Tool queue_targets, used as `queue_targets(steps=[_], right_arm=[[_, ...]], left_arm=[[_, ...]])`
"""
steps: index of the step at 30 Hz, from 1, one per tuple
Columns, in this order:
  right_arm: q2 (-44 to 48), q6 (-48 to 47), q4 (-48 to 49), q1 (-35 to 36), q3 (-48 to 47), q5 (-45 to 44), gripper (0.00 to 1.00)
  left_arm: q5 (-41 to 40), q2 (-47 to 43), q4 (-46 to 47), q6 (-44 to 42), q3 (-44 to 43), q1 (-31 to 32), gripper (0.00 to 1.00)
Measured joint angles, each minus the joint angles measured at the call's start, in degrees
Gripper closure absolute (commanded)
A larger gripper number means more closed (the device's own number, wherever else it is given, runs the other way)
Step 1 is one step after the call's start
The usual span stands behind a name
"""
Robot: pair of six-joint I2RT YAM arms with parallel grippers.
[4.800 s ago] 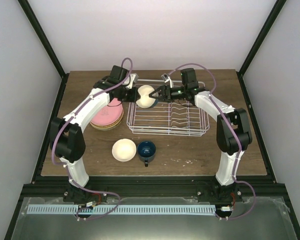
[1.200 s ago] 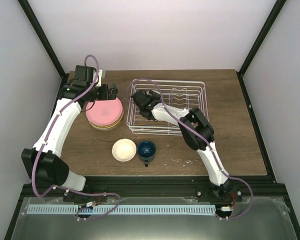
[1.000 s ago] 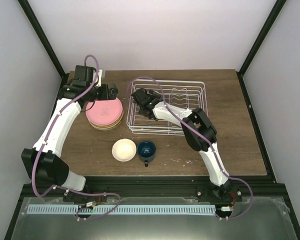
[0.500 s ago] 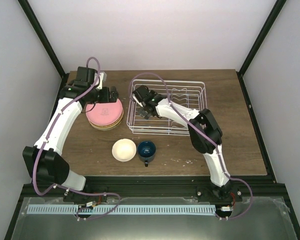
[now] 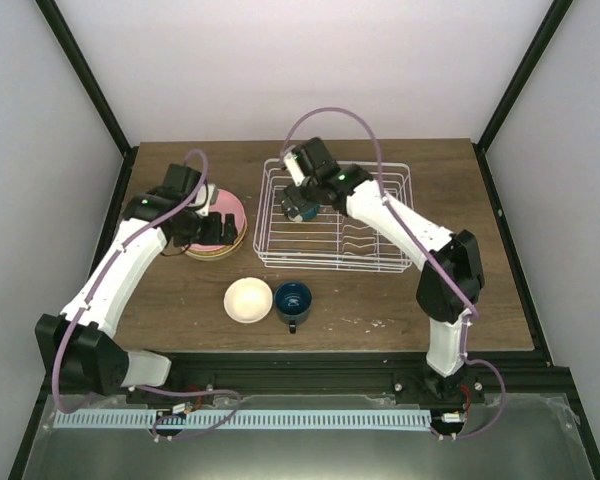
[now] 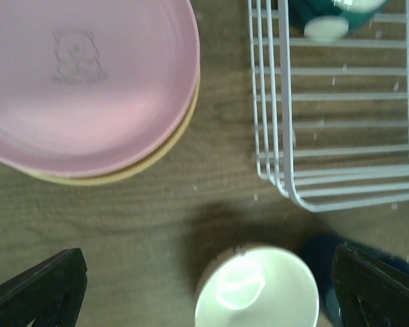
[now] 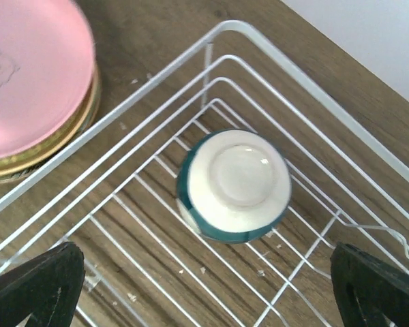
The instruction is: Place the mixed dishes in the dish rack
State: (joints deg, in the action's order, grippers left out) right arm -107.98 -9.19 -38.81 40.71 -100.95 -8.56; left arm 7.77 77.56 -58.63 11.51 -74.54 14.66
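The right fingers [image 7: 34, 286] stand wide apart and empty, straight above the white-and-blue bowl [image 7: 233, 184]. That bowl lies upside down, foot ring up, on the wires in the far-left corner of the dish rack [image 5: 336, 266]. The rack sits toward the far edge of the bench [image 5: 380, 300], its long axis running left to right, with the upright prongs [image 5: 358, 215] in its right half.

The left fingers [image 6: 37, 289] are also spread wide with nothing between them, above the bench left of the rack. Below them the pink plate [image 6: 88, 88] lies flat on the tan-yellow plate [image 6: 150, 153], of which only a rim shows. Nearer the front edge the cream bowl [image 6: 258, 289] sits mouth up, just beside the dark blue mug [image 5: 292, 298], whose handle seems to point at the near edge.
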Motion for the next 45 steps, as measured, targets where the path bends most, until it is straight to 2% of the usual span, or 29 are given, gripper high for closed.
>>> queue_targets(steps=[9,13,16,25,34,37,42,45], right_arm=[[-0.35,16.31,-1.31,-13.38,-5.86,12.0,0.0],[1.4,24.61,0.76,-18.69,-3.43,21.2,0.0],[4.02,27.8,1.07,-21.14,-0.98,24.3,0.02],[7.23,30.8,1.57,-20.79,1.07,26.45,0.03],[7.56,31.17,1.49,-20.81,1.22,26.34,0.03],[7.61,31.12,0.9,-21.07,0.66,26.21,0.02],[8.0,31.08,0.39,-21.14,0.26,25.77,0.02],[8.13,30.91,0.17,-21.14,0.24,25.29,0.02]], left_arm=[[0.0,-0.39,-7.43,2.91,6.86,5.92,0.0],[0.04,-0.48,-8.26,3.69,9.44,6.16,0.0],[0.02,-0.9,-8.35,4.39,12.39,6.47,0.0],[0.31,-0.17,-6.03,6.49,15.91,6.62,0.0],[0.52,4.7,-1.14,6.78,18.97,6.64,0.01],[1.07,5.99,0.11,7.15,20.35,6.67,0.06],[2.23,7.69,2.19,7.91,21.86,6.73,0.24],[3.19,8.37,3.28,8.0,22.27,6.78,0.31]])
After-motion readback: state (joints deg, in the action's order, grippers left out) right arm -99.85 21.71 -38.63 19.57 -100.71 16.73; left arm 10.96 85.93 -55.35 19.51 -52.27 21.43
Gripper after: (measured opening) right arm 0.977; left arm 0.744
